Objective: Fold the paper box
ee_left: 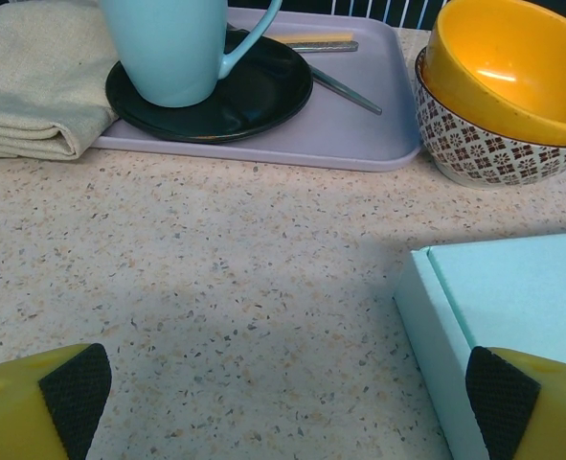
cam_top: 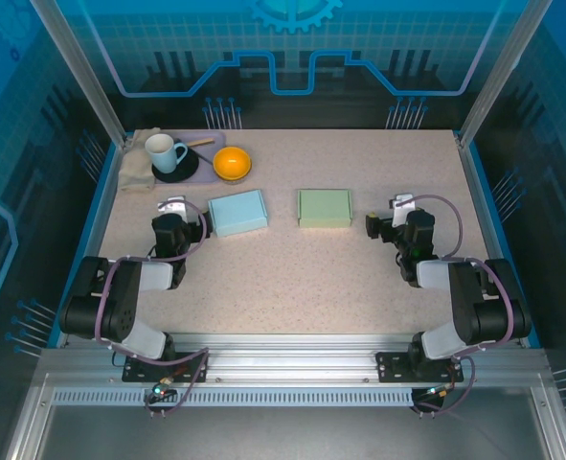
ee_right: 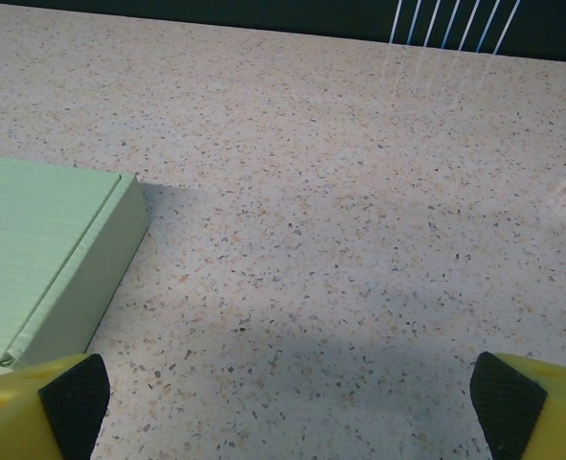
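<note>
Jaws: left gripper (ee_left: 292, 393) and right gripper (ee_right: 283, 398) spread wide, empty.
Boxes: blue paper box (ee_left: 512, 297) beside left gripper; green paper box (ee_right: 43, 249) beside right; both closed.
Around: bowl (ee_left: 503, 86), mug (ee_left: 168, 48), tray (ee_left: 359, 134) beyond the blue one.
Arms: folded low, pointing forward.

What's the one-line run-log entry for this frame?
left gripper: open, empty, left of blue box | right gripper: open, empty, right of green box | both boxes: lids shut, apart, on table
</note>
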